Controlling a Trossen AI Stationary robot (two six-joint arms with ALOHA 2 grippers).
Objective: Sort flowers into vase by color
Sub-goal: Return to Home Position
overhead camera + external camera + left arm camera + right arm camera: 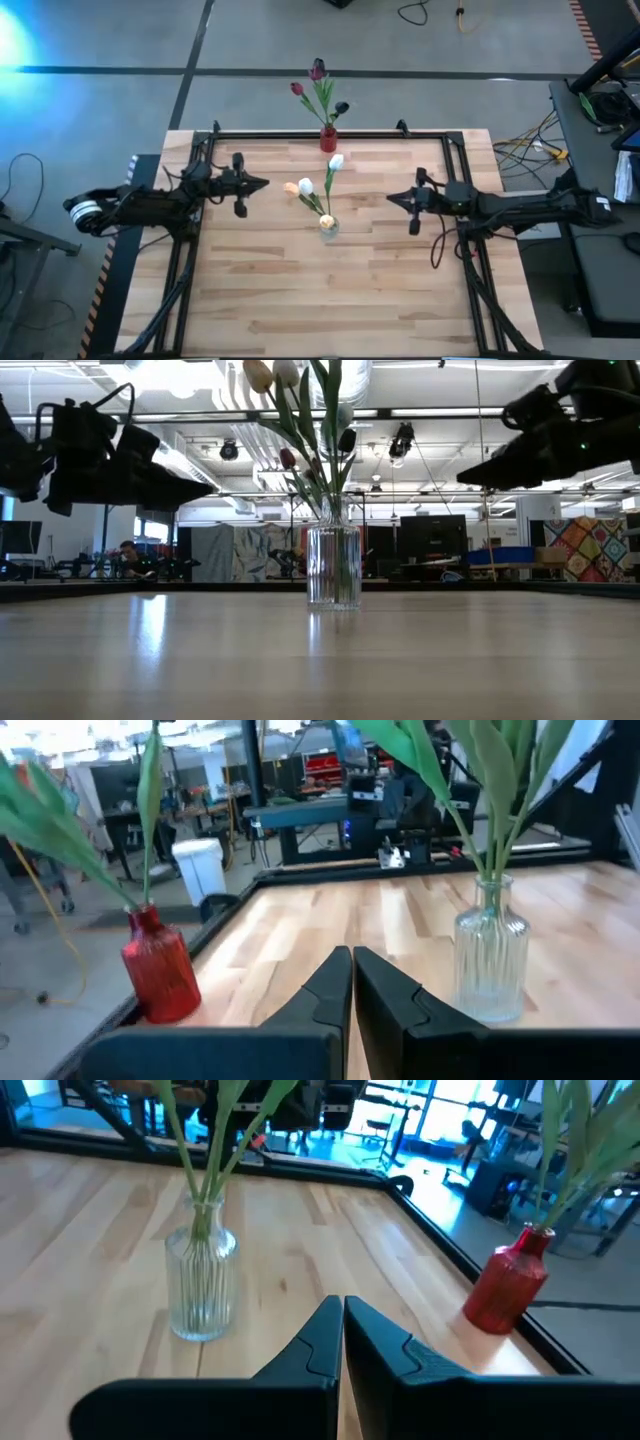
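A clear ribbed glass vase [328,227] stands upright near the table's middle and holds white and peach tulips [307,186] by their stems. A red vase [328,139] stands at the table's far edge with dark maroon tulips [317,70] in it. My left gripper [262,183] is shut, raised above the table's left side and pointing level toward the vases. My right gripper [392,198] is shut too, over the right side, pointing left at the clear vase. Both wrist views show the clear vase [490,965] [202,1285] and the red vase [160,970] [510,1285] beyond touching fingertips.
A black metal frame [330,133] runs round the wooden table's far and side edges. Bare wood lies in front of the clear vase up to the near edge. Cables and benches stand on the floor beyond the right side.
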